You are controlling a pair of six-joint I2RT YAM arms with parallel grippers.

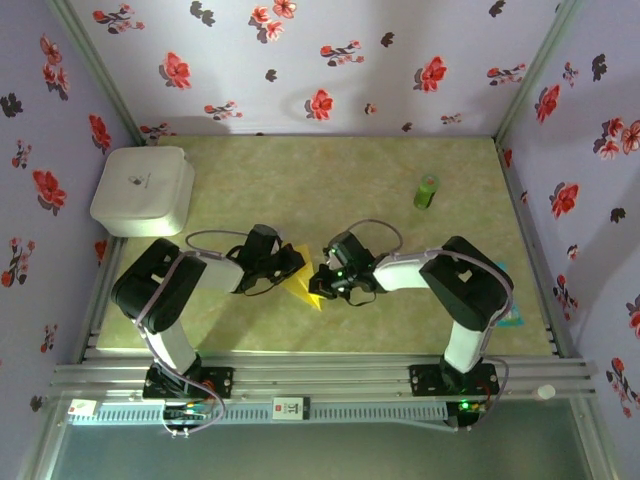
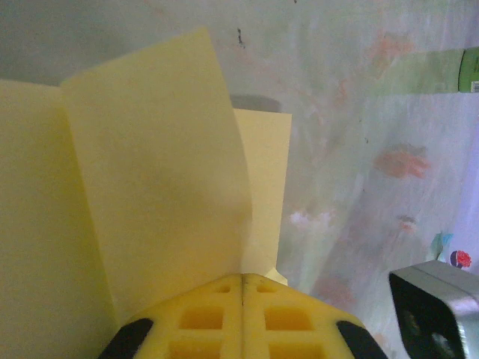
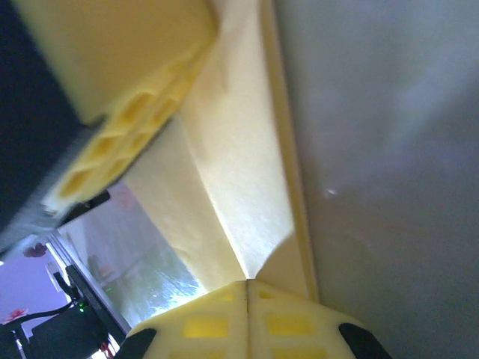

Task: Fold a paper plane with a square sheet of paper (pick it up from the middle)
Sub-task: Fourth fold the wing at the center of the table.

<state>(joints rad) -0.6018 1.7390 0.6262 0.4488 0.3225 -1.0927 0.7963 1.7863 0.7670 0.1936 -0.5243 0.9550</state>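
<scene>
Bright yellow and creased, the sheet of paper (image 1: 303, 288) sits just below the middle of the top view, pinched between the two claws above the pale green table (image 1: 330, 180). From above it shows as a narrow pointed shape, with its tip aimed at the lower right. The left gripper (image 1: 293, 264) reaches in from the left and the right gripper (image 1: 322, 281) from the right, their tips nearly meeting over the paper. In the left wrist view the left gripper (image 2: 242, 280) at the bottom centre has its yellow fingers (image 2: 202, 318) pressed together with no gap. The sheet of paper (image 2: 150, 187) rises out of their seam, with one panel standing up across the left half of the frame and a second layer showing behind it. In the right wrist view the right gripper (image 3: 247, 284) at the bottom centre is likewise clamped tight. A fold of the sheet of paper (image 3: 239, 172) runs up from its seam toward the top of the frame, and a yellow finger (image 3: 127, 105) of the left gripper lies against the paper at the upper left. A white rounded box (image 1: 145, 190) rests at the left edge of the table, well apart from the paper. A small green cylinder (image 1: 427, 192) stands to the upper right, and it also shows at the right edge of the left wrist view (image 2: 470, 71). Floral wallpaper (image 1: 300, 60) covers the walls around the table.
</scene>
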